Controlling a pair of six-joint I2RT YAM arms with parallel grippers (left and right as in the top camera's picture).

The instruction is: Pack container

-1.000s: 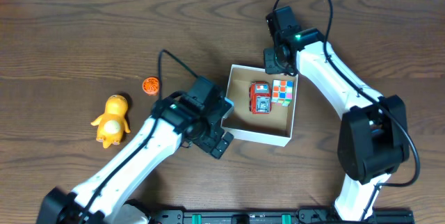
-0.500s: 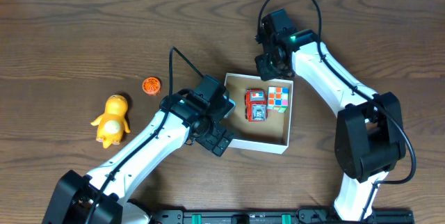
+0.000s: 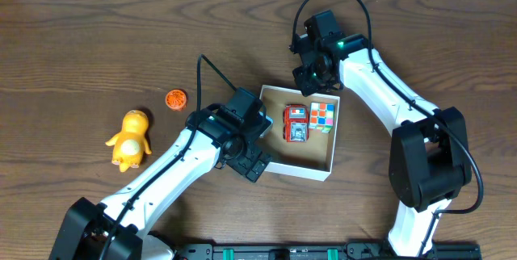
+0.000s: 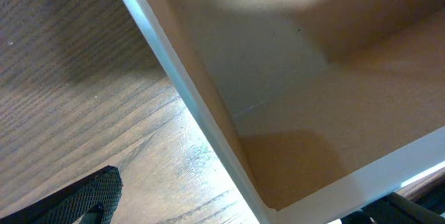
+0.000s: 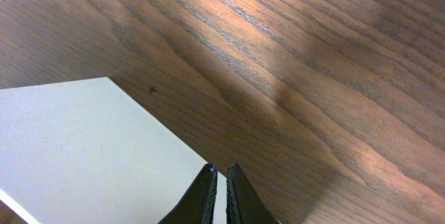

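Note:
The container (image 3: 303, 153) is a shallow square box with white walls and a tan inside, at the table's middle. A red toy car (image 3: 296, 123) and a colour cube (image 3: 322, 115) lie in its far half. My right gripper (image 3: 312, 81) is at the box's far wall; in the right wrist view its fingers (image 5: 220, 172) are pinched on the thin white wall (image 5: 83, 140). My left gripper (image 3: 260, 137) is at the box's left wall. In the left wrist view it (image 4: 236, 211) is open, one finger outside on the wood, and the wall (image 4: 188, 106) runs between the fingers.
A yellow duck toy (image 3: 129, 139) lies on the wooden table at the left. A small orange disc (image 3: 175, 98) sits just above and to the right of it. Both arms' bodies reach over the table on either side of the box.
The box has slid a little to the left, with the right gripper moving left on its far wall. The left gripper has stayed at the left wall.

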